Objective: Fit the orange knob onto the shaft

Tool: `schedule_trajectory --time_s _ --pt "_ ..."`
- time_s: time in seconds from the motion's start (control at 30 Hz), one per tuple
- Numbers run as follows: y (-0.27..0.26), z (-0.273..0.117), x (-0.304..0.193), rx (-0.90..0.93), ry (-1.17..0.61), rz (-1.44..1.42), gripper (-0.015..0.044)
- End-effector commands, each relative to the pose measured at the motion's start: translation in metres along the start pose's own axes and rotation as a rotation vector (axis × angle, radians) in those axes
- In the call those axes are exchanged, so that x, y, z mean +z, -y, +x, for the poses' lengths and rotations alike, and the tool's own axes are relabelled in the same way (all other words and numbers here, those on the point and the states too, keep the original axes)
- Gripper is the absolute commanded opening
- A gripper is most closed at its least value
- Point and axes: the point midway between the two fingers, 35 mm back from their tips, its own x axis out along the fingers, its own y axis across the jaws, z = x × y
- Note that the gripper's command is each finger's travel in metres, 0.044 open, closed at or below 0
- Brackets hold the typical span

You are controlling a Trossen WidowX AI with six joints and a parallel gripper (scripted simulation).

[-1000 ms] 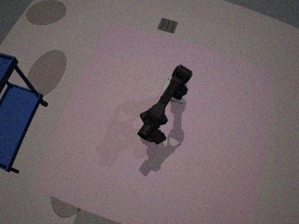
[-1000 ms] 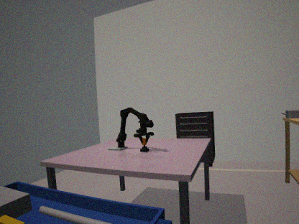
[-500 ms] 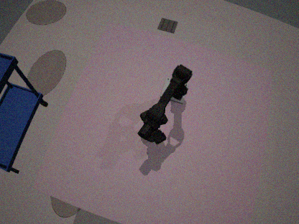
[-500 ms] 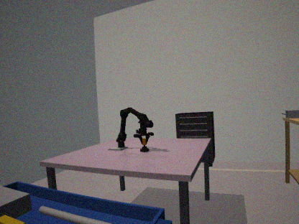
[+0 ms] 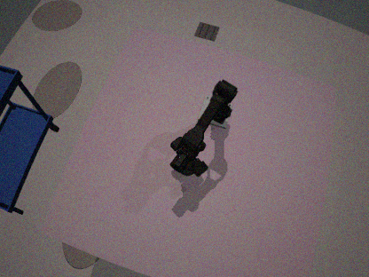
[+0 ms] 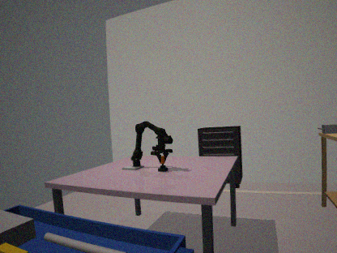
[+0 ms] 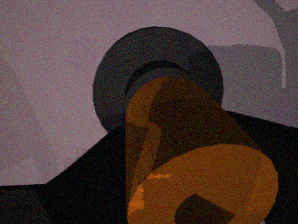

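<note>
The orange knob (image 6: 163, 159) (image 7: 200, 125) stands between the fingers, over the round pedestal. My gripper (image 6: 163, 158) is shut on the knob. The dark round pedestal (image 6: 163, 169) (image 7: 112, 75) stands on the table; in the wrist view its disc shows around the far end of the knob, with a dark curved edge just beyond it. The shaft is hidden behind the knob, and so is its flat side. I cannot tell how far the knob sits down on the shaft. In the top view the arm hides the knob and pedestal.
The arm's base plate (image 6: 130, 168) sits on the pink table (image 5: 275, 178) (image 6: 97, 182) behind the pedestal. A blue cart (image 5: 22, 146) stands beside the table. A dark chair-like rack (image 6: 220, 142) stands behind it.
</note>
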Motion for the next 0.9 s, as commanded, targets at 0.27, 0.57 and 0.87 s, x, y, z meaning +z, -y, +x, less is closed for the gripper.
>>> schedule_trajectory --time_s 0.27,0.57,0.87 --pt "0.0009 0.0015 -0.0034 -0.001 -0.007 -0.027 0.0" --pt "0.0003 0.0031 -0.0013 -0.001 -0.007 -0.027 0.0" --pt "0.0002 -0.0015 0.0001 -0.001 -0.007 -0.027 0.0"
